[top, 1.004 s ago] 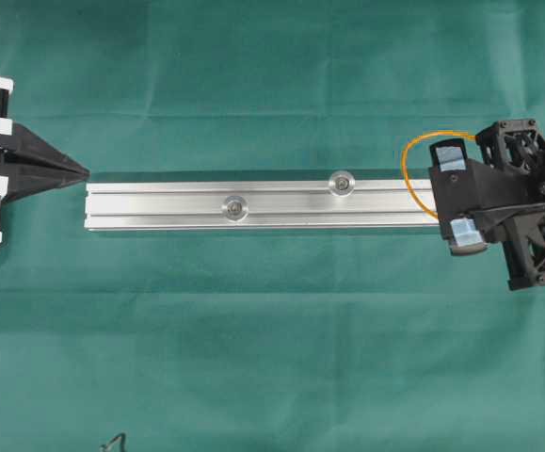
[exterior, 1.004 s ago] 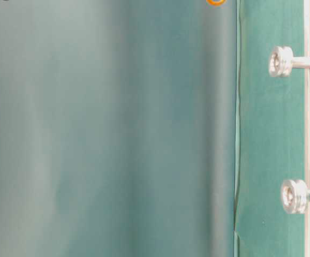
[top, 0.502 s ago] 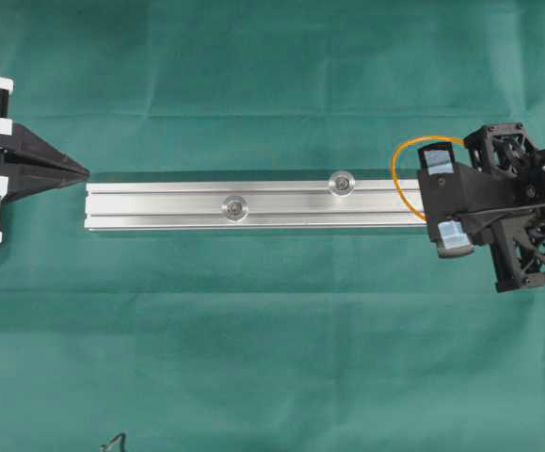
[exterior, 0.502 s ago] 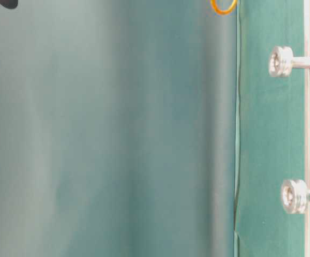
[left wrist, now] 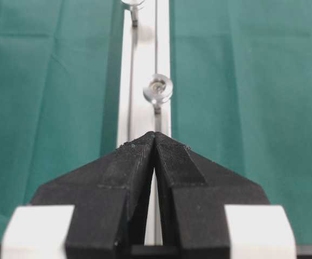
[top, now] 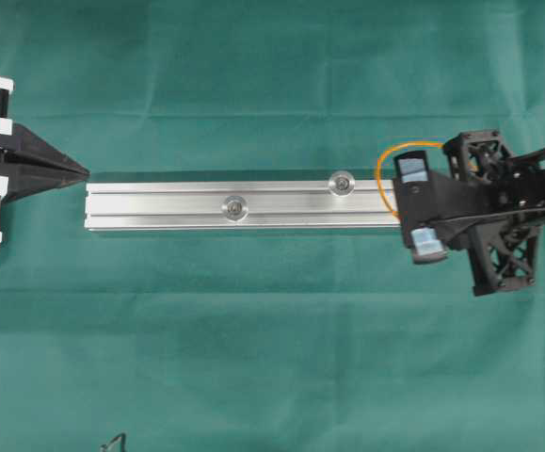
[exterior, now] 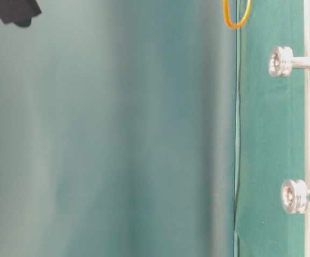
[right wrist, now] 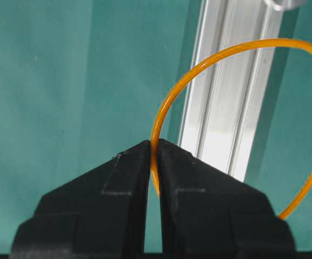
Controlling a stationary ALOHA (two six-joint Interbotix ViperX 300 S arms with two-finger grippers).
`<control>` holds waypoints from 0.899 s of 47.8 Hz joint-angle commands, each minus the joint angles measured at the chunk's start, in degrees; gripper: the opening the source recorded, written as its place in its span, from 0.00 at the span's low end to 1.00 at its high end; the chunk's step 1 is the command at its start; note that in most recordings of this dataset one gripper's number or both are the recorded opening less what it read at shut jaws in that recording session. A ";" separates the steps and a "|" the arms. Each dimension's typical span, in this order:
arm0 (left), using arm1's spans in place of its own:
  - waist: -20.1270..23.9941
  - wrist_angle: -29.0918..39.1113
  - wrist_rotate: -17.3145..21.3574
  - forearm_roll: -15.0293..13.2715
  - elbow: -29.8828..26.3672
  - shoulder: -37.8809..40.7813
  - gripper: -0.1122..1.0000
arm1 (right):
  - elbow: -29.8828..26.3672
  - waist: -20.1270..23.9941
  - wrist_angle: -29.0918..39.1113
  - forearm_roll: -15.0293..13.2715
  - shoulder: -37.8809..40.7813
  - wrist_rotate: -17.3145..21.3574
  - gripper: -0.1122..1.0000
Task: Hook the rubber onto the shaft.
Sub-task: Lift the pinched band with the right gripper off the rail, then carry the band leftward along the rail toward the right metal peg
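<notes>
overhead: the aluminium rail (top: 244,206) lies lengthwise on the green worktop (top: 272,358), with two shafts (top: 342,183) standing up from it. the right end effector (top: 413,209) sits over the rail's right end, and the rubber (top: 382,176) curves out from it towards the nearer shaft, apart from it. the left end effector (top: 82,172) points at the rail's left end, fingers together.

table-level: part of the orange loop shows at the top edge, clear of both shafts.

left wrist: its end effector is closed on nothing.

right wrist: its end effector is clamped on the loop, which hangs over the rail.
</notes>
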 commanded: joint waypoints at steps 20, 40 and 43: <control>0.00 -0.44 -0.09 0.18 -1.76 0.35 0.10 | -6.68 -1.32 -3.08 -0.18 5.71 -0.79 0.17; -0.09 -0.44 -0.09 0.18 -1.76 0.26 0.10 | -11.25 -1.76 -3.60 -0.09 10.02 -0.79 0.17; -0.09 -0.44 -0.09 0.18 -1.76 0.35 0.10 | -11.69 -1.85 -3.60 -0.18 10.55 -0.79 0.17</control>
